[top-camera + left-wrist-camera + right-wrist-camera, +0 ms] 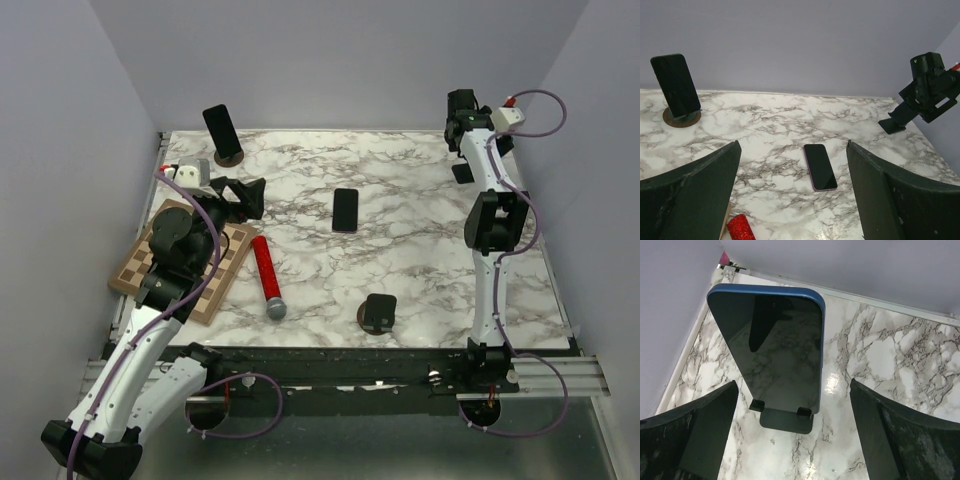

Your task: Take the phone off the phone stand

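Nearest you, the fingers (695, 430) of the right gripper (792, 387) fill the bottom corners of its wrist view. They are spread wide and hold nothing. Dead ahead at 12 o'clock, framed by the gap between them, the phone (772, 345) stands propped at a tilt on its stand (787, 421). Its dark screen faces the camera and its bottom edge sits behind two small lips. The fingertips sit level with the phone's lower part, one out at 9 o'clock and one at 3 o'clock, both apart from its side edges.

In the top view that arm is stretched to 2 o'clock on the table (420, 270), because that is the corner where this stand sits. The wide gap looks chosen to straddle the phone's width, so you can close on its side edges and lift it clear of the lips.

Your left gripper (255, 198) is also spread and empty. It hangs at 9 o'clock above the board (228, 262), facing across the table, and I judge it parked out of the way.

A second phone (220, 127) leans on a round stand (229, 158) at 11 o'clock, well apart from both grippers. A flat phone (345, 210) lies mid-table, and the mic (268, 275) lies toward 7 o'clock. Judging by the right gripper's aim, the corner phone is the one to take.
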`<move>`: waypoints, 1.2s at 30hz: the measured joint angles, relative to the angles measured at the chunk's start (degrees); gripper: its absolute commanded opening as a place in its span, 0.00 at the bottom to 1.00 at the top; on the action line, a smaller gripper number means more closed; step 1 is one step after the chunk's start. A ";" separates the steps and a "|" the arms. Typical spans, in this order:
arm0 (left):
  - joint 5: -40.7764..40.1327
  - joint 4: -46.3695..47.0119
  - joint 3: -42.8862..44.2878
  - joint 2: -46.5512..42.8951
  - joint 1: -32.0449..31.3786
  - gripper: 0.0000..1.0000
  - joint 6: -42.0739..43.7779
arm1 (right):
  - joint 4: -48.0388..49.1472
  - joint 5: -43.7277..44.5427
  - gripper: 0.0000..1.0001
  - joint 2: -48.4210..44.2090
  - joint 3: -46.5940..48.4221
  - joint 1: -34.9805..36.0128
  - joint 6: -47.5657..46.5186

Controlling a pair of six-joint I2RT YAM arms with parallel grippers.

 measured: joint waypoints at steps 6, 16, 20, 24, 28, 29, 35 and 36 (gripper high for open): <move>0.00 0.00 0.11 0.11 -0.07 0.94 -0.02 | 2.21 1.25 1.00 1.81 0.55 0.00 -1.77; 0.02 0.02 0.13 0.28 -0.48 0.94 -0.02 | 7.02 4.20 1.00 3.08 1.14 -0.02 -6.69; 0.02 0.00 0.13 0.50 -0.48 0.94 -0.02 | 8.09 4.79 1.00 3.39 1.53 -0.02 -7.50; 0.02 0.00 0.13 0.66 -0.48 0.94 -0.04 | 8.79 4.83 0.97 3.63 1.53 -0.15 -8.11; 0.07 0.00 0.13 0.74 -0.48 0.94 -0.07 | 9.01 4.83 0.94 3.93 1.53 -0.46 -8.52; 0.09 0.00 0.13 0.76 -0.48 0.94 -0.04 | 9.05 4.83 0.92 4.02 1.53 -0.57 -8.55; 0.22 0.02 0.15 0.81 -0.48 0.94 -0.09 | 9.94 4.37 0.76 4.07 1.53 -1.55 -8.66; 0.22 0.00 0.15 0.83 -0.48 0.94 -0.11 | 10.12 4.31 0.74 4.07 1.53 -1.66 -8.74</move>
